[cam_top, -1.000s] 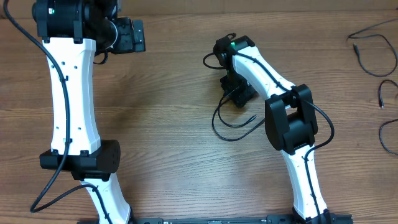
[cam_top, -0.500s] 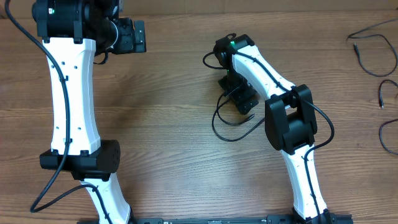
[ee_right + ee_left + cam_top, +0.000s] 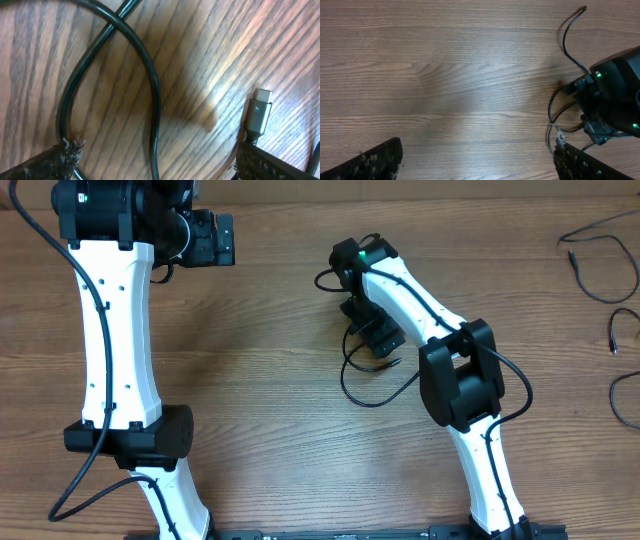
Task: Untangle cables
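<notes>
One thin black cable (image 3: 362, 392) lies in a loop on the wooden table, just below my right gripper (image 3: 378, 340). In the right wrist view that cable (image 3: 155, 115) runs across the wood between the two wide-apart fingers, touching neither. Its grey plug tip (image 3: 260, 107) lies by the right finger. My right gripper (image 3: 157, 167) is open. More loose cables (image 3: 600, 265) lie at the table's far right edge. My left gripper (image 3: 224, 240) hovers at the back left, far from the cables, and in its wrist view the left gripper (image 3: 477, 165) is open over bare wood.
The left wrist view shows the right arm's black wrist (image 3: 615, 95) at its right edge, with the arm's own cord (image 3: 567, 35) curling above it. Another cable strand (image 3: 625, 395) curves off the right edge. Both white arms stretch out from the near edge.
My right gripper has opened wide and shifted slightly left and toward the back. The cable loop now lies loose under it. The left arm has not moved.
</notes>
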